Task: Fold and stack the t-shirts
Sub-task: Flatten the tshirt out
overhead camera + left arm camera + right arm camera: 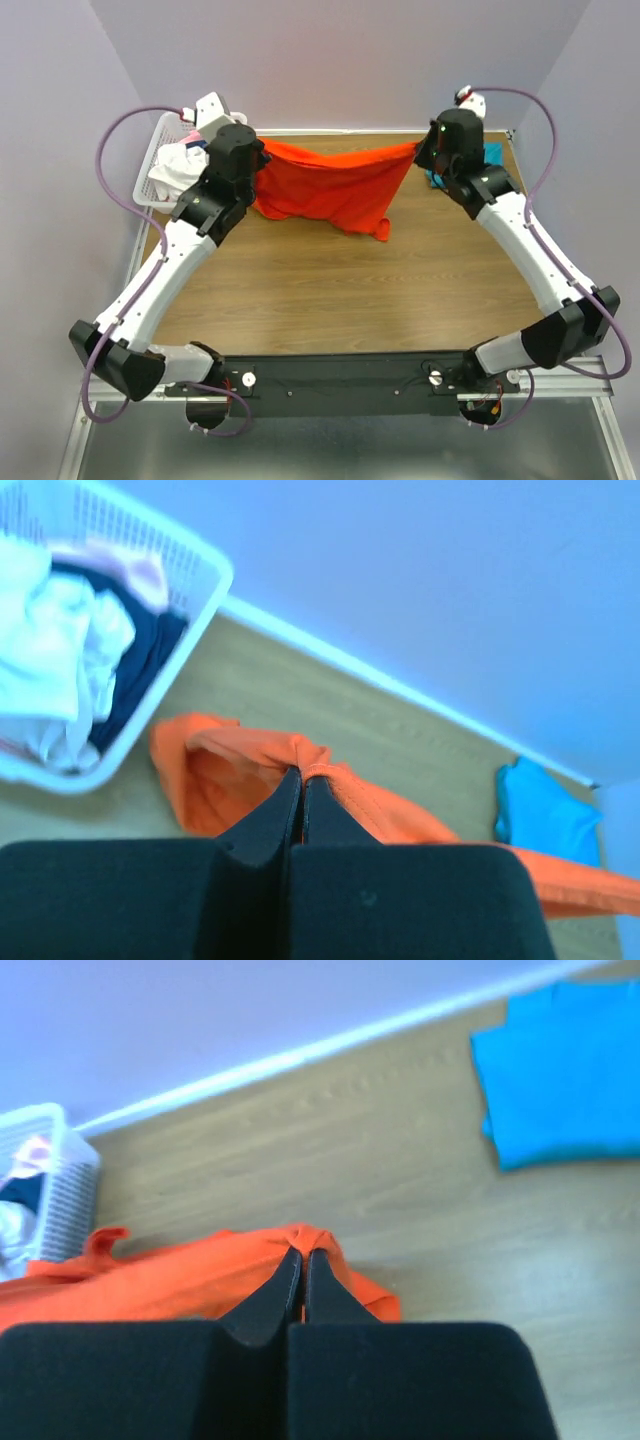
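Top external: our left gripper [300, 777] and right gripper [303, 1255] sit clamped shut on the orange-red t-shirt [330, 190], light, limp, sagging, so we'd grip outer corners.

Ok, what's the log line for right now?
left end effector, right end effector: shut on orange shirt, stretched between | teal shirt: folded on table

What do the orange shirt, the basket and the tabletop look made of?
The orange-red t-shirt: soft matte knit fabric, probably cotton; it sags and creases. The basket: white plastic, judging by its moulded slotted walls. The tabletop: wood-grain surface, likely laminate, with slight sheen.
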Controlling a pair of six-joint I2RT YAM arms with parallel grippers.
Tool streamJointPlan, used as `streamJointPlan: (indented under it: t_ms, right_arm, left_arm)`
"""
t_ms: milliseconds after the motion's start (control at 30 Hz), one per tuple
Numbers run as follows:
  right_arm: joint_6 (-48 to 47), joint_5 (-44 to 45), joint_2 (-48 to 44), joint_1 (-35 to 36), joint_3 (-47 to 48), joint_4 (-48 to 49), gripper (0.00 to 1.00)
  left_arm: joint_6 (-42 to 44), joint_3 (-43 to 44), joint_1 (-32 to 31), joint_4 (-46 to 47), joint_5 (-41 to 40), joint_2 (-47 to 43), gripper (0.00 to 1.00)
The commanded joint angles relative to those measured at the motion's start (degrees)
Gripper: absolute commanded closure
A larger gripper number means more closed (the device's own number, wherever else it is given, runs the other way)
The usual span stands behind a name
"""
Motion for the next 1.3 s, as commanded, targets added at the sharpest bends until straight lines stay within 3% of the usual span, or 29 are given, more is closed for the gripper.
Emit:
streamJointPlan:
  t_ms: [0, 200, 367, 567, 767, 900, 1000, 1133, 1267]
  right_arm:
    - [-8.55, -2.80, -1.33, -0.04, 11.55, 0.78, 0.99]
    - [-12.60, -6.49, -6.24, -0.13, 21.58, 0.60, 0.99]
    - [-13.66, -11.32, -11.52, -0.04, 27.90, 0.34, 0.99]
    - [-14.27, -16.95, -13.55, -0.04, 33.18, -0.10, 0.99]
    - [-16.46, -15.47, -11.36, -0.13, 36.79, -0.01, 0.99]
    - [-18.84, -10.73, -5.57, -0.04, 39.51, -0.01, 0.99]
    - [-21.73, -3.35, 0.68, -0.04, 42.50, 0.16, 0.99]
    - [-24.64, 2.90, 8.32, -2.22, 46.19, 1.65, 0.99]
    - [-23.59, -2.26, 15.35, -7.24, 51.19, 3.32, 0.99]
  left_arm:
    - [10.58, 6.84, 0.05, 4.87, -1.49, -4.01, 1.00]
    - [19.46, 9.57, -0.03, 15.06, 11.07, -14.46, 1.00]
    - [22.90, 17.39, -0.03, 15.17, 22.92, -18.42, 1.00]
    - [23.86, 27.14, -0.03, 13.32, 31.13, -16.85, 1.00]
    - [24.65, 32.43, -0.03, 11.12, 27.27, -12.02, 1.00]
    - [25.44, 32.25, -0.03, 11.65, 14.04, -7.19, 1.00]
    - [26.41, 35.49, 0.58, 10.08, 8.74, 0.18, 1.00]
    - [26.41, 43.03, 4.35, 9.27, 8.81, 12.29, 1.00]
    - [26.50, 55.25, 8.57, 7.17, 13.36, 22.40, 1.00]
